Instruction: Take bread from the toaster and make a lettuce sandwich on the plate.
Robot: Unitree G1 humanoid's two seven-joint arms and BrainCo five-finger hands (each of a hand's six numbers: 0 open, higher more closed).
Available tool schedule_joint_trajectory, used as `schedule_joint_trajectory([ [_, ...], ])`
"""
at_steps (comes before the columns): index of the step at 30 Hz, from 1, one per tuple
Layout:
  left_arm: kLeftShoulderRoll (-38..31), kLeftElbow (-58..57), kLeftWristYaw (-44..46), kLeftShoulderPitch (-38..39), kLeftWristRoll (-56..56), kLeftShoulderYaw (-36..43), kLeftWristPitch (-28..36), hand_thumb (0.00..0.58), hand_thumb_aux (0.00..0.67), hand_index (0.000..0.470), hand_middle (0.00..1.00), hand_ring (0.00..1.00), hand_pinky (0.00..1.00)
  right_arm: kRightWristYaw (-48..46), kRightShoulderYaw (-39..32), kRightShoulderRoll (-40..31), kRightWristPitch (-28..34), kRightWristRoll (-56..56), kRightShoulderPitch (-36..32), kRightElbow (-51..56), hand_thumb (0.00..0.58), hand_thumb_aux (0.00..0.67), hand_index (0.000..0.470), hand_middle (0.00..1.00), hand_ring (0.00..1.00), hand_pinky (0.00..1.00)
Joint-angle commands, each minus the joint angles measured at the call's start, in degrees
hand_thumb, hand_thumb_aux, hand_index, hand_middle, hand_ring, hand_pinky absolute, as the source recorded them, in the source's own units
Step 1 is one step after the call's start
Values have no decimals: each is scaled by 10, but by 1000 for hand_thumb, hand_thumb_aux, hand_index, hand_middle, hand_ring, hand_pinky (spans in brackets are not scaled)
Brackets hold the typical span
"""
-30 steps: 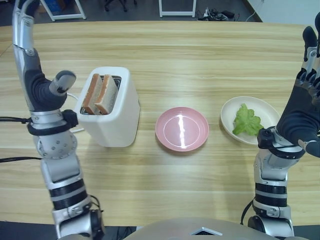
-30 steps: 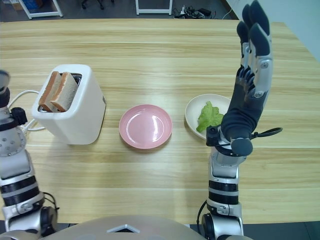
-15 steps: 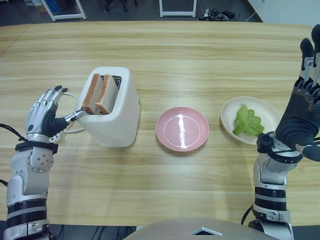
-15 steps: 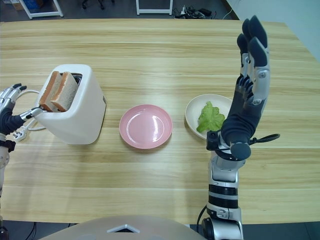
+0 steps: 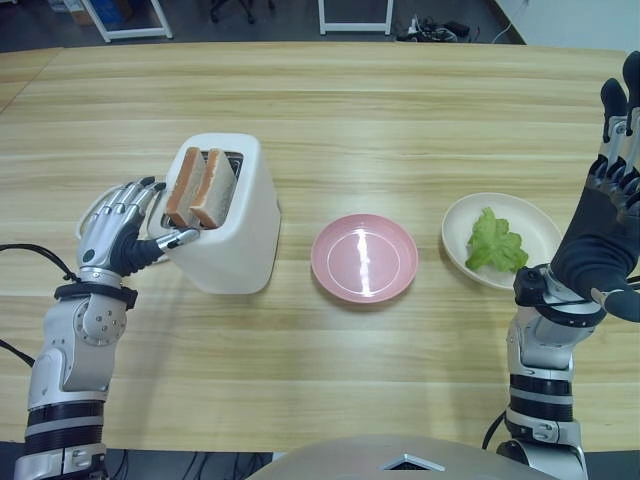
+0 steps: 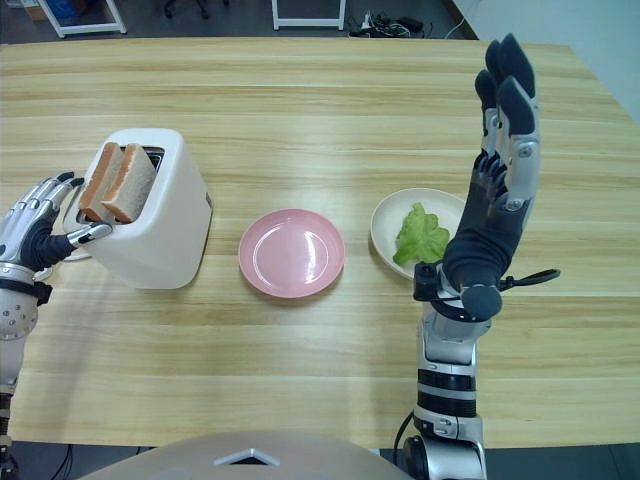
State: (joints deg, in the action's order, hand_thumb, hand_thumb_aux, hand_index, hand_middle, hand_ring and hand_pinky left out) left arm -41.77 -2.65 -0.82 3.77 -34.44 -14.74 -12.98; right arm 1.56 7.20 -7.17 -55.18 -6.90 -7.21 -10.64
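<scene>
A white toaster (image 5: 232, 232) stands on the left of the wooden table with two bread slices (image 5: 201, 187) sticking up from its slots. My left hand (image 5: 122, 235) is open right beside the toaster's left side, its thumb near the toaster's front corner below the slices. A pink plate (image 5: 364, 258) sits bare at the table's centre. To its right, a white dish (image 5: 530, 222) holds a lettuce leaf (image 5: 494, 243). My right hand (image 6: 496, 205) is raised upright, open, just right of the dish and holding nothing.
A white cable (image 5: 97, 210) runs from the toaster's left side behind my left hand. The wooden table (image 5: 380, 120) stretches far back. Chair and frame legs (image 5: 355, 15) stand on the floor beyond the far edge.
My left arm dropped from a raised pose to toaster height, and the hand then moved right, up against the toaster. The right hand stayed raised.
</scene>
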Motion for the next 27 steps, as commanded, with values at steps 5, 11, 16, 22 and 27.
schedule_joint_trajectory([
  [5,-19,9,-7,-7,-19,15,15,212,137,96,0,0,0,1,5,-1,-5,-4,-2,9,0,0,0,0,0,0],
  [11,-23,11,-6,-14,-12,25,19,527,468,328,0,0,0,4,6,0,-5,-6,0,8,0,0,0,0,0,0],
  [16,-19,13,17,-18,13,33,23,580,670,470,0,0,0,6,8,-2,-6,-5,2,7,0,0,0,0,0,0],
  [22,4,18,72,-39,93,44,37,580,670,470,0,0,0,8,12,-1,-7,-5,6,3,0,0,0,0,0,0],
  [27,34,42,62,-58,153,19,44,580,670,470,0,0,0,7,13,-1,-7,-4,8,4,0,0,0,0,0,0],
])
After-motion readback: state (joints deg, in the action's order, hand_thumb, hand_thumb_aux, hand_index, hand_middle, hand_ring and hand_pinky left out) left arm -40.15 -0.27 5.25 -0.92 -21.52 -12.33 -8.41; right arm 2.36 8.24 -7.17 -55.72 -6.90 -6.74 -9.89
